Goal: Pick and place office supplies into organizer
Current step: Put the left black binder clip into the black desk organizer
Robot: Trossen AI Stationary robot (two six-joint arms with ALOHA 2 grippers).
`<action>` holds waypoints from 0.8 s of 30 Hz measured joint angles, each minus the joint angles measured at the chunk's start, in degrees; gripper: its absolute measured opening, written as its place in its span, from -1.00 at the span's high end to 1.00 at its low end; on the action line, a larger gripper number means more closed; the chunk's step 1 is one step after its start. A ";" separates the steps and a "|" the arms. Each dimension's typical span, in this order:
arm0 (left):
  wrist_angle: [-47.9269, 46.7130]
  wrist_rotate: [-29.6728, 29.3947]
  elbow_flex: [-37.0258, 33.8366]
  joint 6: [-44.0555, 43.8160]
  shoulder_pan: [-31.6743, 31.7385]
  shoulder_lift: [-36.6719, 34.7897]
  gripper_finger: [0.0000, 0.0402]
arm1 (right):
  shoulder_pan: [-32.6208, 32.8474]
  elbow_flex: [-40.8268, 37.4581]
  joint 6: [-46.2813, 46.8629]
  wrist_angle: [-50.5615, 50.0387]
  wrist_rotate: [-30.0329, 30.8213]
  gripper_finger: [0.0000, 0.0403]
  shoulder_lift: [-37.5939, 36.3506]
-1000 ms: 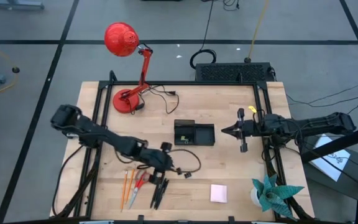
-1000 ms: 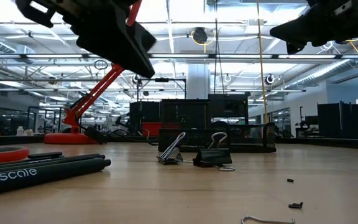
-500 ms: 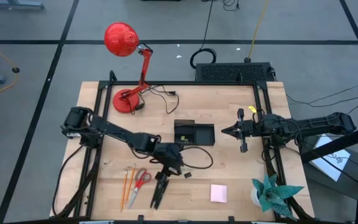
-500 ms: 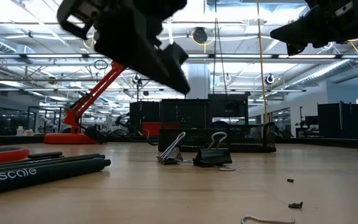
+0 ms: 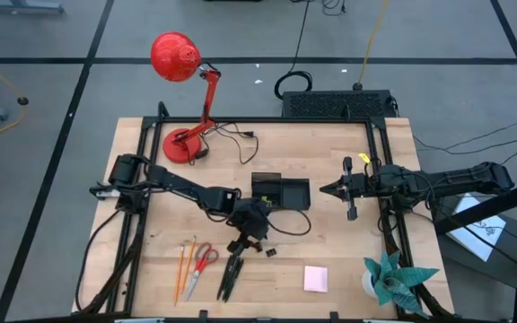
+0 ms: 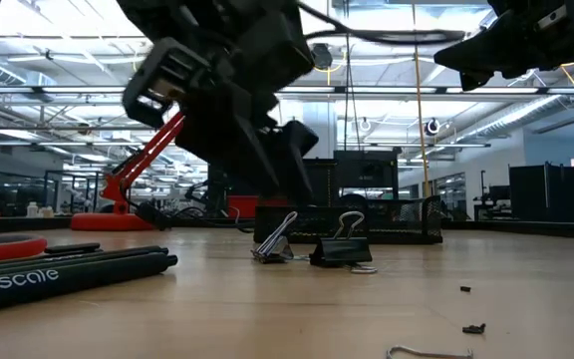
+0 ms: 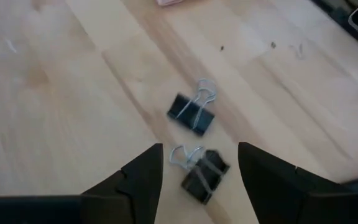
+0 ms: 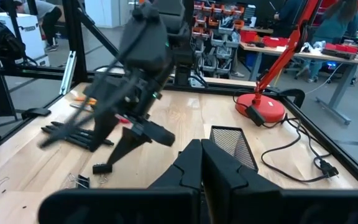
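Observation:
Two black binder clips lie on the wood, one [image 7: 192,113] farther out and one [image 7: 199,172] below and between my left gripper's fingers. My left gripper [image 7: 201,149] is open and hovers just above that clip [image 6: 277,242] without touching it. It sits near the table's middle [image 5: 248,231]. The black organizer [image 5: 279,191] stands just beyond it. Black pens [image 5: 231,274], red-handled scissors [image 5: 204,258] and orange pencils [image 5: 184,269] lie toward the near edge, with the pink sticky-note pad [image 5: 315,278] to their right. My right gripper [image 5: 333,188] waits shut, raised to the right of the organizer.
A red desk lamp [image 5: 184,90] with its cord stands at the far left. A larger black box [image 5: 335,104] sits at the far edge. A teal paper plant [image 5: 393,278] occupies the near right corner. Bare wood lies between the pad and the organizer.
My left gripper has swung from above the pens toward the table's right and far side, and has come down over the binder clips. The arm has stretched out further across the table. The supplies on the table have stayed where they were.

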 joint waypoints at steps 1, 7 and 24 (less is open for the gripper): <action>-0.01 0.58 0.00 0.13 0.31 -0.01 -0.04 | 0.00 0.00 0.00 -0.05 0.00 1.00 0.00; 1.24 4.88 0.00 1.58 1.23 -0.13 -0.03 | 0.00 0.00 -0.07 -0.16 0.00 1.00 0.00; 5.90 6.94 -0.02 1.18 1.27 5.72 -0.03 | 0.02 0.07 -0.23 -0.22 0.02 1.00 0.17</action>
